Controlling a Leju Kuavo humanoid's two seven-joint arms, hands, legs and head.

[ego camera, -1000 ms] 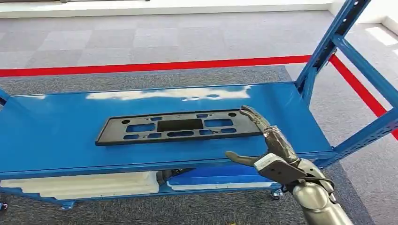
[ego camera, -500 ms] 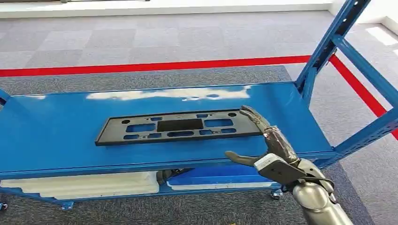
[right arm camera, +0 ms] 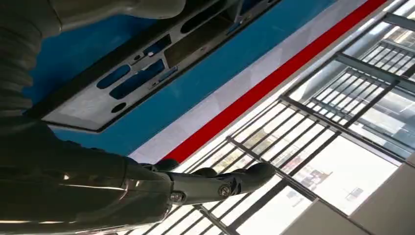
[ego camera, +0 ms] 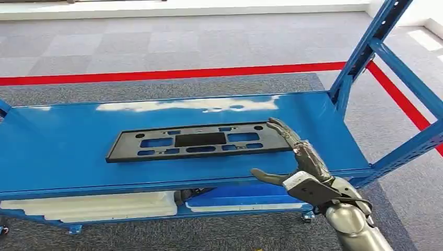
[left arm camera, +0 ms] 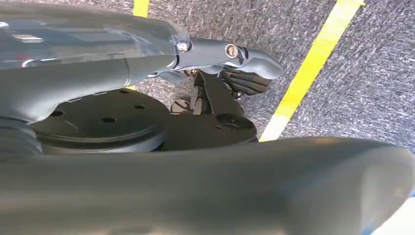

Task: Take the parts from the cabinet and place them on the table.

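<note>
The right robot hand (ego camera: 292, 157) is spread wide, holding nothing, its fingertips (ego camera: 275, 124) at the near end of the flat black slotted panel (ego camera: 196, 141), which lies on the blue shelf (ego camera: 62, 151) stretching away from the hand.

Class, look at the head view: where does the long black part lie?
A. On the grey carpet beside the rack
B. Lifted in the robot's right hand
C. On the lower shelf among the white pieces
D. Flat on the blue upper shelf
D: the black part lies flat on the blue upper shelf, with the right hand at its end.
</note>
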